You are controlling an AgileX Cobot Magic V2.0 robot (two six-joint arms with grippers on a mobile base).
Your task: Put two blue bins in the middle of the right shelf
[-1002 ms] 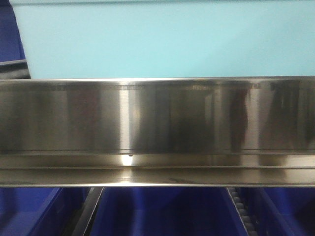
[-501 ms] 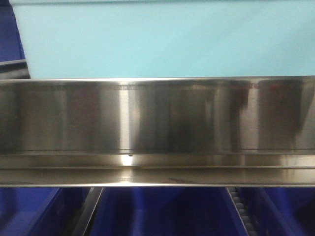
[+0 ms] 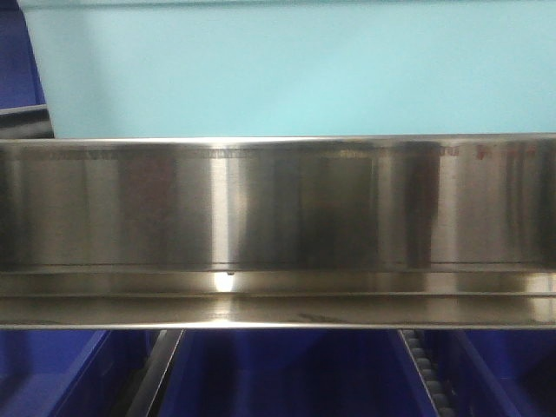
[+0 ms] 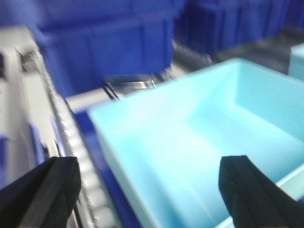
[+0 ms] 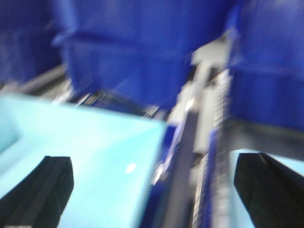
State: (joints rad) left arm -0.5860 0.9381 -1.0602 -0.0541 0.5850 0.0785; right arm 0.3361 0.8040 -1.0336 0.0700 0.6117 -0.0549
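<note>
Pale-blue plastic bin is resting above the brushed-steel shelf rail, and we are judging that the spread, empty left gripper and right gripper should straddle opposite rims squarely before closing.

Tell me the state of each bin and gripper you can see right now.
left gripper, open, gripping nothing.
right gripper, open, gripping nothing.
light blue bin, upright, open-topped, empty where visible.
dark blue bins, on the rack behind, blurred, contents hidden.
</note>
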